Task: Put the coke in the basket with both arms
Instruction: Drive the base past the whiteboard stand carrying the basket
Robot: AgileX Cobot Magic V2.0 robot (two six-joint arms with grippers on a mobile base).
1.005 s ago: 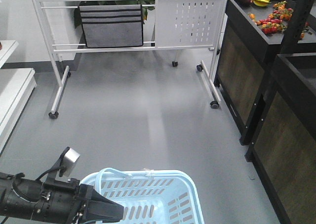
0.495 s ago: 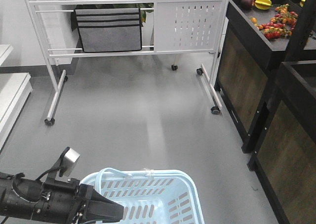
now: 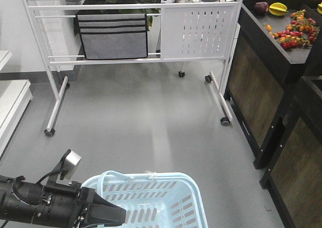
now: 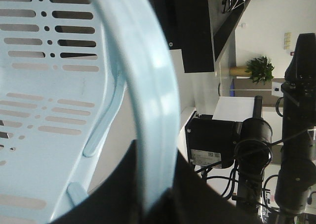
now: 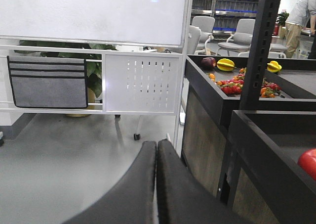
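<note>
The light blue basket (image 3: 151, 178) sits at the bottom of the front view, its slotted wall filling the left wrist view (image 4: 44, 85). My left gripper (image 3: 119, 216) (image 4: 157, 194) is shut on one of the basket's thin loop handles (image 4: 155, 85), which runs up between the black fingers. My right gripper (image 5: 156, 146) is shut and empty, held out over the grey floor, pointing at the rack and the black stand. No coke can is clearly in view. A red thing (image 5: 308, 162) is cut off at the right edge in the black stand's lower bin; I cannot tell what it is.
A white wheeled whiteboard rack (image 3: 131, 61) with a grey pocket organiser (image 3: 113, 36) stands ahead. A black produce stand (image 3: 271, 77) with fruit (image 3: 294, 34) is on the right. A white shelf (image 3: 10, 102) is on the left. Grey floor lies between.
The view has shifted: the rack and the black stand have slid to the right in the picture. The left arm and the basket hold the same place in the frame.
</note>
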